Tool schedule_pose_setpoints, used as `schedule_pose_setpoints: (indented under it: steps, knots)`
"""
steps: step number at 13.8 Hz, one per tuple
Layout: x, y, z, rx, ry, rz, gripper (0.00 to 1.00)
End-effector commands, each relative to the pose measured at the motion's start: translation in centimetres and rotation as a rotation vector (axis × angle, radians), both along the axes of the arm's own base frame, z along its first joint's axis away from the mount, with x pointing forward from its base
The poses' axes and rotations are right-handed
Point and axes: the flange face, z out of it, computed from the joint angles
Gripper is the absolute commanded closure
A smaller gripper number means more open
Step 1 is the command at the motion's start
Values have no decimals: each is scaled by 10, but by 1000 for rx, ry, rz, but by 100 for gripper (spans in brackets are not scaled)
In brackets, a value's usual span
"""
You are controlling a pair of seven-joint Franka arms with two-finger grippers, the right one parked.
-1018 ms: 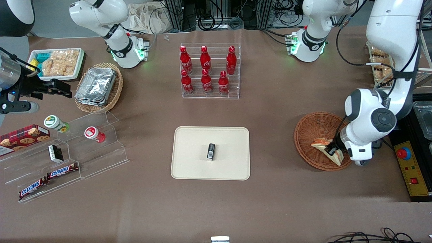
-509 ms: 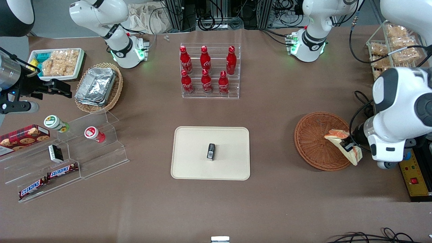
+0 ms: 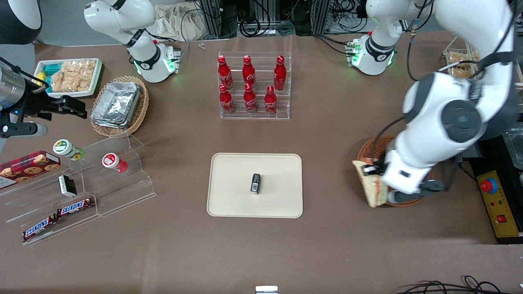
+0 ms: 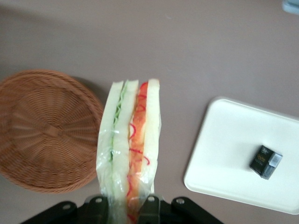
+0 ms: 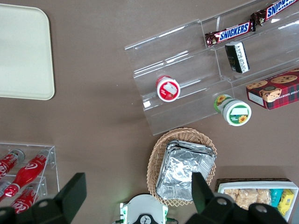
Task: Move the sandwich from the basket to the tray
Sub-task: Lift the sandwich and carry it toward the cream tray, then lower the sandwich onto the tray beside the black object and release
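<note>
My left gripper (image 3: 376, 176) (image 4: 125, 207) is shut on the sandwich (image 3: 372, 187) (image 4: 129, 144), a wedge of white bread in clear wrap with green and red filling showing at its edge. It hangs in the air over the rim of the reddish-brown wicker basket (image 3: 369, 149) (image 4: 44, 130), on the side toward the tray. The basket holds nothing else that I can see. The cream tray (image 3: 237, 188) (image 4: 229, 158) lies in the middle of the table with a small black box (image 3: 255, 183) (image 4: 265, 161) on it.
A clear rack of red cola bottles (image 3: 253, 85) stands farther from the camera than the tray. A control box with a red button (image 3: 494, 200) sits beside the basket at the working arm's end. Toward the parked arm's end are a clear stepped stand (image 3: 90, 179) and a foil-tray basket (image 3: 118, 105).
The gripper has lifted the sandwich out of the basket and carried it across the basket toward the tray. The arm has swung over the basket and now covers much of it.
</note>
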Motion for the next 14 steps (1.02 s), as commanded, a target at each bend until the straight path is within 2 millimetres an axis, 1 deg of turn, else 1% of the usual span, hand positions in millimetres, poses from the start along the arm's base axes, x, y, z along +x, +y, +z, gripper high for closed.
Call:
schedule_pose_setpoints:
  steps: [1, 2, 4, 5, 7, 8, 9, 10, 11, 12, 14]
  knots:
    - [5, -60, -39, -14, 33, -71, 100]
    - [2, -76, -57, -17, 48, -91, 100]
    - [2, -118, -95, -56, -5, -130, 100]
    - [4, -131, -111, -59, -42, -137, 100]
    - [8, -140, -149, -57, -50, -144, 100]
    - [3, -152, -165, -62, -48, -161, 100]
    - [2, -158, -181, -66, -49, -169, 100]
    - [5, -161, -191, -74, -69, -171, 100]
    - [3, -172, -195, -86, -82, -172, 100]
    - [0, -181, -206, -83, -75, -181, 100]
    - [-3, -186, -223, -48, -79, -205, 100]
